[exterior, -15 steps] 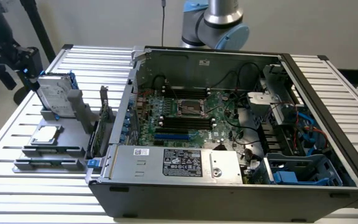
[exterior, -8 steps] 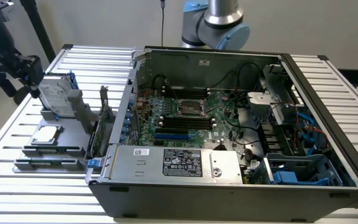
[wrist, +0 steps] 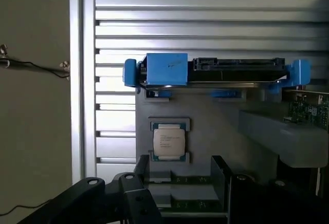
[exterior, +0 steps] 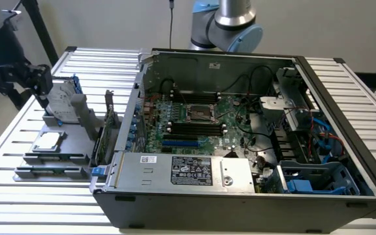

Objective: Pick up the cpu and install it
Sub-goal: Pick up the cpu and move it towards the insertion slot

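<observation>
Right, I have the gripper (exterior: 39, 85) at about ten o'clock in the exterior view, a black, angular shape hanging over the far end of the grey holder (exterior: 74, 139). Its two matte black fingers (wrist: 142, 171) stand wide apart with nothing between them, so it is open and empty.

The cpu (exterior: 49, 141) lies flat in a shallow square pocket of that holder, at about eight o'clock in the exterior view and at six o'clock from the drive (exterior: 60, 100). It is a small square chip with a dull silvery metal lid and a thin darker rim. The fine print on the lid is too small for me to read. Through the wrist camera it sits ahead of the fingertips, not touched by them.

The drive stands on edge, a silver slab in a glossy blue plastic frame. At six o'clock from the cpu, two long narrow green sticks (exterior: 51, 159) lie in slots. A green card (exterior: 106, 129) stands upright at three o'clock from it. Everything rests on a table (exterior: 18, 205) of ribbed aluminium slats.

The open grey steel case (exterior: 240, 210) takes the middle, with a green board (exterior: 230, 132) inside. The board's square metal socket (exterior: 199, 112) sits near the centre.
</observation>
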`<state>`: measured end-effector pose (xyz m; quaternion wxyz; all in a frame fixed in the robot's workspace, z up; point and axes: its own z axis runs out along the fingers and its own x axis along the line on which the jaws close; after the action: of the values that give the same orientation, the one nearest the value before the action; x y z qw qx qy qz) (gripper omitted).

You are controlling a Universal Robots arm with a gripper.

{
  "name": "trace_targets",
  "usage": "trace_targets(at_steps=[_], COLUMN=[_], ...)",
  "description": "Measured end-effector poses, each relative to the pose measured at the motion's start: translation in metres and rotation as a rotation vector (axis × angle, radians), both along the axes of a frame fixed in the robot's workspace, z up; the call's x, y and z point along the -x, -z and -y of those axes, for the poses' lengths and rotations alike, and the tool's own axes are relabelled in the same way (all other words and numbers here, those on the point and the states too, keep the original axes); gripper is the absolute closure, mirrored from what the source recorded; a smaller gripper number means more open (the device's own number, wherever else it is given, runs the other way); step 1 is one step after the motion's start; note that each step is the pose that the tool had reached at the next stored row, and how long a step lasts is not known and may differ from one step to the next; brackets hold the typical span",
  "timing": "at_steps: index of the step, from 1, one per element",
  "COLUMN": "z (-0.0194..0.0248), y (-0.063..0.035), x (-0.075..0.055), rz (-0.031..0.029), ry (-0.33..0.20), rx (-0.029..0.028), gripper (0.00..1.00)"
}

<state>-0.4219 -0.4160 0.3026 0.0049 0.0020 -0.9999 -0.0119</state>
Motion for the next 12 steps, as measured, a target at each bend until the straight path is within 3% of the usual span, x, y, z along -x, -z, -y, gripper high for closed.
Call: trace_targets(at_steps=[12], z=[0.0001], y=[0.0219], x=[0.000], rz=[0.0001], ry=[-0.009], rx=[0.0000], gripper=[0.40])
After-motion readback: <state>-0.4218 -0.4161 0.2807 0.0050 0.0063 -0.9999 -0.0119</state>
